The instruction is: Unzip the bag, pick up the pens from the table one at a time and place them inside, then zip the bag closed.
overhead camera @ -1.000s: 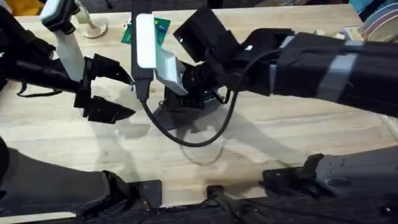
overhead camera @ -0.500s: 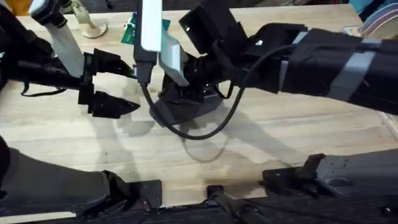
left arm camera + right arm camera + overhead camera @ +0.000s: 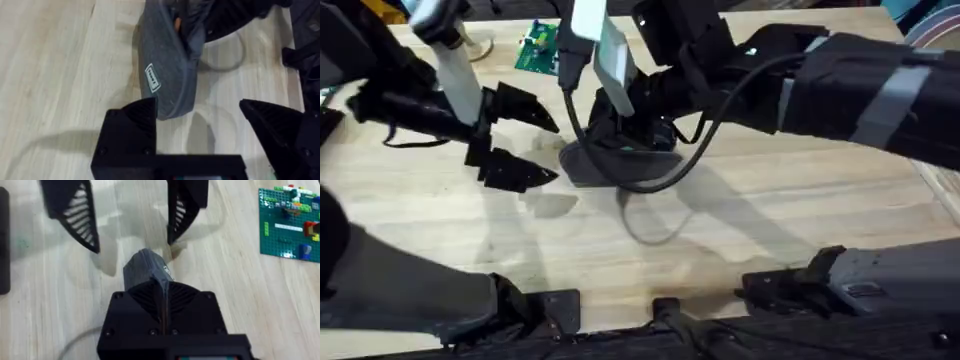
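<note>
the grey bag (image 3: 620, 165) is held up above the table (image 3: 790, 230) near the middle, a little toward the far side, with its long body running roughly left to right in the overhead view. in the left wrist view the bag (image 3: 167, 65) shows a small white label on its side and a bit of orange at its open top edge; what that orange thing is cannot be told.

the right tool (image 3: 625, 135) reaches across from the right and holds the bag up, its black fingers pressed together over the fabric. in the right wrist view the two fingers (image 3: 162, 297) meet on a ridge of the bag (image 3: 145, 267), so this tool is closed and gripping the bag.

the left tool (image 3: 535, 145) hangs just beside the bag's left end, its two fingers spread wide apart with nothing between them. in the left wrist view one finger (image 3: 135, 120) is right next to the bag's rounded end, though contact cannot be told.

a green brick plate (image 3: 535, 48) with small pieces lies near the far edge of the table, apart from the bag.
</note>
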`<state>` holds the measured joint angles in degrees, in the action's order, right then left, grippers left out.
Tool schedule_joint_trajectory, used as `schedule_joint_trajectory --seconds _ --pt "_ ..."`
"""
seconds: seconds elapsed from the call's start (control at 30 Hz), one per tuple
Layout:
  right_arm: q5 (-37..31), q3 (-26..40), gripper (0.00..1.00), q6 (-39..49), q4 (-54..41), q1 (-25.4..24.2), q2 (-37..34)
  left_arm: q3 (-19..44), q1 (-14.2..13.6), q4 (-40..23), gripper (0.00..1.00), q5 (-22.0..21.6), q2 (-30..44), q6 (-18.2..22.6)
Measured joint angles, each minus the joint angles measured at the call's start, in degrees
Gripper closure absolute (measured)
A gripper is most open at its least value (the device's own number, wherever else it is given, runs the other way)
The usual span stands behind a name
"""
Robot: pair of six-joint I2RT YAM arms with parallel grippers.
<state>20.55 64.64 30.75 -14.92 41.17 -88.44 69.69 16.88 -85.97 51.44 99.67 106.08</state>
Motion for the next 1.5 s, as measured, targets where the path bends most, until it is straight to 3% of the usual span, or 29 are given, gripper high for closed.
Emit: schedule_joint_trajectory --seconds 0.27,0.63,0.7,0.87,0.9,1.17,1.5 --pt "0.8 0.0 0.969 -0.4 -0.5 0.0 0.0 0.0 -1.7 2.4 0.007 3.6 8.8 -0.1" --pt "1.3 0.0 0.969 -0.6 -1.2 0.0 0.0 0.0 -6.6 3.6 0.008 6.0 10.9 -0.2" --pt "1.3 0.0 0.97 -0.6 -1.2 0.0 0.0 0.0 -6.6 3.6 0.121 6.0 10.9 -0.2" --pt "1.5 0.0 0.97 -0.6 -1.2 0.0 0.0 0.0 -6.3 3.9 0.877 6.0 11.0 -0.3" --pt "1.5 0.0 0.97 -0.6 -1.4 0.0 0.0 0.0 -6.4 3.9 0.935 6.1 11.0 -0.2" --pt "1.9 0.0 0.969 -0.6 -8.7 -2.3 0.0 0.0 -6.4 4.1 0.956 5.8 11.0 -0.2" --pt "3.5 0.0 0.968 0.8 -21.0 -13.2 0.0 0.0 -6.4 4.4 0.956 5.7 11.0 -0.2"
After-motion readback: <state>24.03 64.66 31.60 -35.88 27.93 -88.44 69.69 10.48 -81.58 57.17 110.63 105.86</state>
